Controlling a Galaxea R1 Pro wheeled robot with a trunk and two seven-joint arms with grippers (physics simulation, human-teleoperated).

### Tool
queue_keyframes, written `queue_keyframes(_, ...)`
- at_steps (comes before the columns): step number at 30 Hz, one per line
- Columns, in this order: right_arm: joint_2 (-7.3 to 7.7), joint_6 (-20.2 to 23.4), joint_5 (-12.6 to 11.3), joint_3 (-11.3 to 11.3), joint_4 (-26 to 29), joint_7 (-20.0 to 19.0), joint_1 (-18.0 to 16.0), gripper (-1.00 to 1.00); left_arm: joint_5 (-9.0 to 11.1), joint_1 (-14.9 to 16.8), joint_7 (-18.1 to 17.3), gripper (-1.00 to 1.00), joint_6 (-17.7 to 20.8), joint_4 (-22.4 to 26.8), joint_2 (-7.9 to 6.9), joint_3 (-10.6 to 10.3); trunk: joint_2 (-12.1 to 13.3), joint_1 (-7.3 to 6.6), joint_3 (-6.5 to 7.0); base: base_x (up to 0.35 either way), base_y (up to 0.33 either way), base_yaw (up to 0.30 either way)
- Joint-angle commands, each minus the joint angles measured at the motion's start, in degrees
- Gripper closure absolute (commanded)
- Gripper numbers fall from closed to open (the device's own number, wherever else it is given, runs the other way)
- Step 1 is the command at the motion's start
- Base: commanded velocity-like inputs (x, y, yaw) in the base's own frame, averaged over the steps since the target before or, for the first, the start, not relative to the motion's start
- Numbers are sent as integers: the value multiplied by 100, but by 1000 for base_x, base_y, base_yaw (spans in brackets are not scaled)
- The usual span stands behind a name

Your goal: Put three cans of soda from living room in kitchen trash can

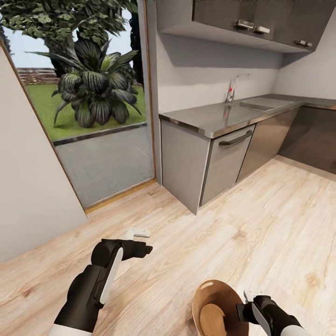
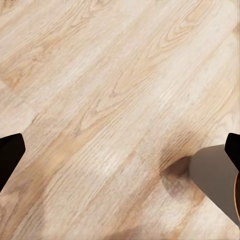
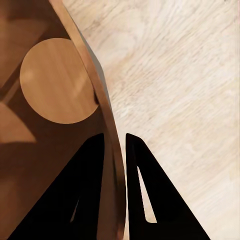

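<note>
My right gripper [image 1: 242, 309] is shut on the rim of the tash can [image 1: 205, 288], a small round bin with a tan wood-like inside, held low over the floor at the bottom right of the head view. In the right wrist view one finger sits inside the wall and one outside [image 3: 114, 144]. The tash can's inside [image 3: 30, 150] shows only its bare round bottom. My left gripper [image 2: 122, 150] hangs open over the wood floor, and the bin's pale grey outside [image 2: 215, 175] is beside it. The cans of soda are out of view.
A steel kitchen counter [image 1: 210, 119] with a sink [image 1: 256, 106] and tap runs along the far right, grey cabinets [image 1: 226, 163] below and wall cupboards [image 1: 252, 18] above. A glass door [image 1: 93, 116] to the garden is ahead on the left. Light wood floor [image 1: 261, 224] spreads ahead.
</note>
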State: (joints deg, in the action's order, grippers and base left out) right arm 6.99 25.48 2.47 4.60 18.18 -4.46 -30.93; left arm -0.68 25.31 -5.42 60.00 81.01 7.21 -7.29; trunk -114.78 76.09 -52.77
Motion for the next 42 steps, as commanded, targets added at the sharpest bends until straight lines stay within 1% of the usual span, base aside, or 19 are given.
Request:
queue_keyframes(1,0,1,-45,13,3,-28,-1,100,-2,0,1,-100,0,-2,0,-8,42,-23,19,0,0,0)
queue_keyframes(14,4,-3,-53,20,10,-43,7,100,-2,0,0,-100,0,-24,-4,-32,563,-308,252,0,0,0)
queue_keyframes(23,12,0,-43,25,16,-468,3,100,-2,0,-3,-100,0,-133,0,-28,924,-506,414,0,0,-2)
queue_keyframes(25,12,1,-41,26,15,-512,3,100,-2,0,-3,-100,0,-138,0,-29,1004,-550,450,0,0,-61)
queue_keyframes(30,33,1,-38,31,18,-571,1,100,-3,0,-4,-100,0,-145,-1,-31,1205,-660,539,0,0,-177)
queue_keyframes(37,126,1,-45,32,18,-590,3,100,-2,0,-3,-100,0,-147,0,-35,1485,-814,665,0,0,-267)
queue_keyframes(42,143,1,-45,32,19,-591,4,100,-2,0,-7,-100,0,-147,-2,-36,1686,-923,755,0,0,-284)
